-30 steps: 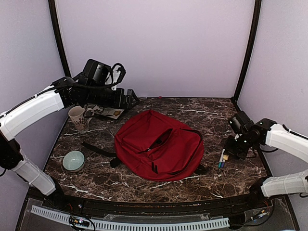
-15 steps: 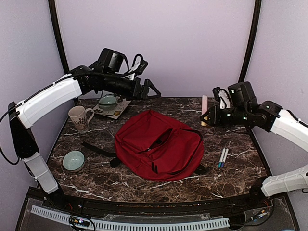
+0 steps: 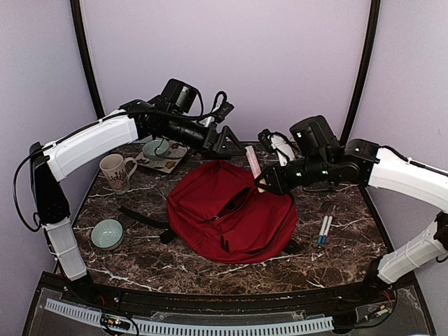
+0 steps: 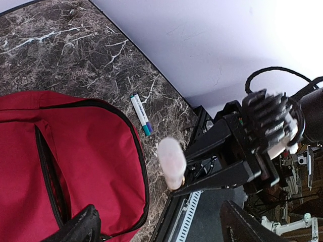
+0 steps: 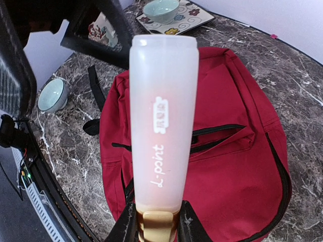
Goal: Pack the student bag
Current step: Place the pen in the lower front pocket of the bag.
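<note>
The red student bag (image 3: 231,210) lies flat mid-table, its black zip pocket slightly open; it also shows in the left wrist view (image 4: 75,151) and the right wrist view (image 5: 227,161). My right gripper (image 3: 269,183) is shut on the tan-capped end of a translucent pink pen case (image 3: 253,162), holding it above the bag's back right part. In the right wrist view the gripper (image 5: 157,222) clamps the case (image 5: 162,116), which points up the picture. My left gripper (image 3: 227,143) is open and empty above the bag's far edge, its fingers (image 4: 75,227) wide apart; the case (image 4: 171,161) shows there too.
Two markers (image 3: 323,229) lie right of the bag; one shows in the left wrist view (image 4: 141,115). A mug (image 3: 115,171), a green bowl (image 3: 107,233) and a patterned plate (image 3: 168,162) with a bowl (image 3: 155,148) stand at the left. A black strap (image 3: 143,217) trails left of the bag.
My right arm lifted the pen case from the right side and swung it left over the bag. My left arm moved right from the plate to the bag's far edge.
</note>
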You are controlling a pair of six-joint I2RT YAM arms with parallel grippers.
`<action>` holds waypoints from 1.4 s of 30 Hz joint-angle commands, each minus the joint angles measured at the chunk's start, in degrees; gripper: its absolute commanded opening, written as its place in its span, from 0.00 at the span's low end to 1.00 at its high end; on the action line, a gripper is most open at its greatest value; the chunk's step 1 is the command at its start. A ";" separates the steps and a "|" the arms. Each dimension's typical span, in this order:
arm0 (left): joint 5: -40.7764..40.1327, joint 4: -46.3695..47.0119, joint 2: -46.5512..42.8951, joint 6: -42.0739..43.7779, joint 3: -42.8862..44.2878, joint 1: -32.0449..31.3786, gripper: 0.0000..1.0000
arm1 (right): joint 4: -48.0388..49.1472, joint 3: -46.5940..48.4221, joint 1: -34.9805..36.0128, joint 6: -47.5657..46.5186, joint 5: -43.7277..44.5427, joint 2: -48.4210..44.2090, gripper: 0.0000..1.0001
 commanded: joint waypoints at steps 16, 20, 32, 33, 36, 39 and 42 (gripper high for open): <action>-27.14 -7.02 -6.47 2.80 -2.10 -0.35 0.95 | -15.21 9.91 0.83 1.44 -9.32 23.17 0.09; -28.93 -7.96 -8.01 3.04 -3.27 -0.35 0.97 | -17.69 12.43 0.21 1.58 -11.19 28.18 0.09; -30.93 -8.71 -12.10 3.24 -6.91 -0.35 0.97 | -21.25 15.24 -3.07 3.51 -13.52 34.28 0.09; -30.92 -8.54 -12.18 3.10 -7.04 -0.35 0.96 | -21.73 15.87 -3.15 3.51 -12.86 34.70 0.09; -30.77 -8.01 -11.97 2.72 -7.14 -0.35 0.96 | -22.88 17.80 -3.51 3.51 -12.82 36.36 0.09; -30.23 -7.42 -11.70 2.34 -7.13 -0.35 0.95 | -24.43 20.19 -4.04 3.51 -12.01 38.03 0.09; -29.93 -6.99 -11.53 2.01 -7.12 -0.35 0.95 | -26.17 22.89 -4.71 3.62 -11.72 39.91 0.09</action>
